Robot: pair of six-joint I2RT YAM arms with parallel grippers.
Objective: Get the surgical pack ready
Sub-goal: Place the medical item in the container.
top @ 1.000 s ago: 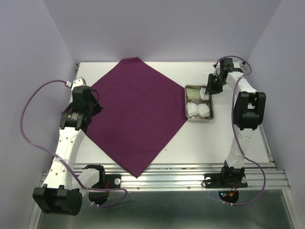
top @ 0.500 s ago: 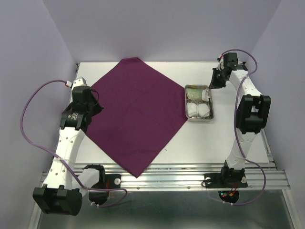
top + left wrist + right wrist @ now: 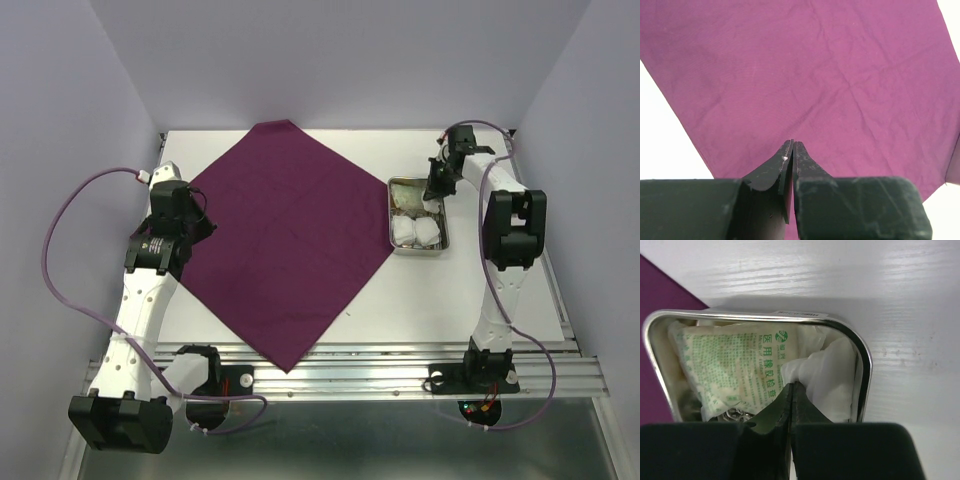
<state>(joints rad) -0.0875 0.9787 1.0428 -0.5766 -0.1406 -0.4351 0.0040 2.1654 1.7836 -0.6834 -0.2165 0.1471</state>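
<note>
The surgical pack [image 3: 285,245] lies spread flat on the counter [image 3: 450,300], one corner just beside the tray [image 3: 765,315]. Nothing from the tray rests on it, so I judge the task barely begun. Packet [image 3: 735,360] and gauze [image 3: 832,375] sit inside the tray. The right pincer [image 3: 791,386] is pressed together among them; the left pincer [image 3: 792,145], also together, hangs over the cloth's side farthest from the tray.

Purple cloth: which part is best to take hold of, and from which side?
Probably the near corner of the purple cloth, pinched from above, coming from the near side. The cloth lies flat as a diamond on the table, so only a pointed, uncovered tip offers a thin edge to pinch.
</note>
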